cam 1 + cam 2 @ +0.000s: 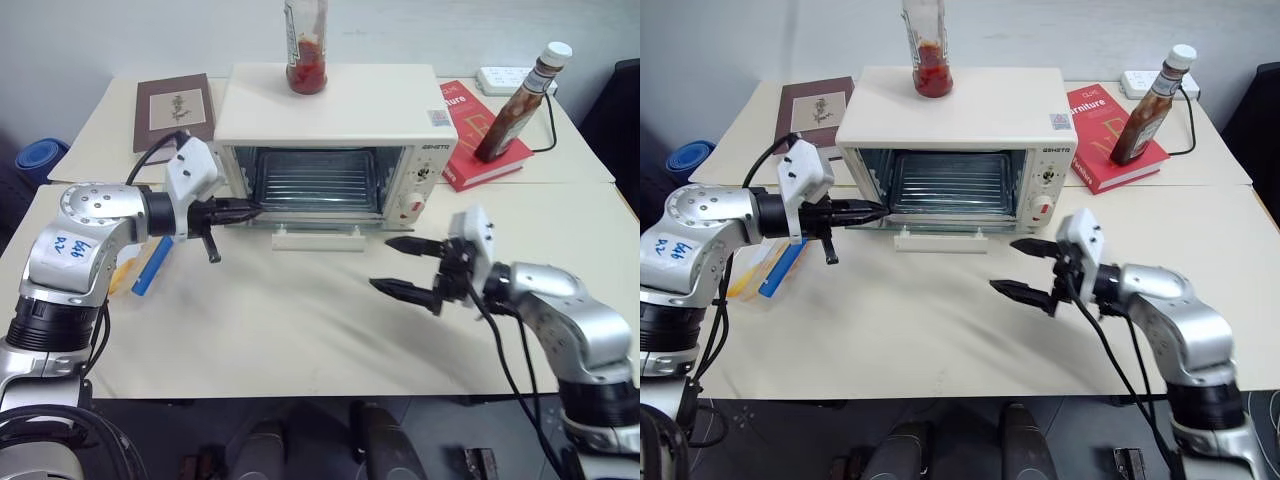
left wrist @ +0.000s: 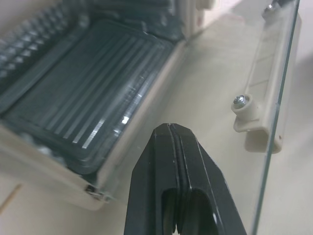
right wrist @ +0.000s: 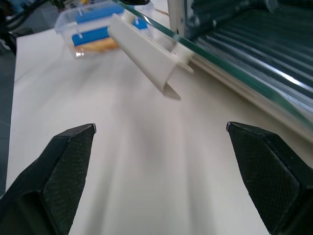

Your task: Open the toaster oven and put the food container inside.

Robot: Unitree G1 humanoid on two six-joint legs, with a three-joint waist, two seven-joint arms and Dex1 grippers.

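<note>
The oven (image 1: 335, 135) sits at the far middle of the surface (image 1: 300, 320), its glass door (image 2: 279, 98) dropped only partway toward the robot, so the wire rack (image 1: 315, 180) lies exposed and the handle (image 1: 317, 238) rests at the door's near edge. That reads as the opening step still under way.

The left hand (image 1: 245, 210) points at the oven's front left corner, at about 9 o'clock from the door, its fingers pressed fully together and holding nothing; from the left wrist view it hangs just over the door by the hinge line. I judge it is there because it has just been working the door, not the box.

The container (image 1: 765, 272) lies at 8 o'clock from the oven, near the surface's left edge, partly hidden behind the left arm; its blue clip and yellow food show. It is not yet lifted.

The right hand (image 1: 410, 268) hovers at 5 o'clock from the oven, fingers spread wide and empty, well apart from the container. It likely waits clear of the door so the path into the oven is free
</note>
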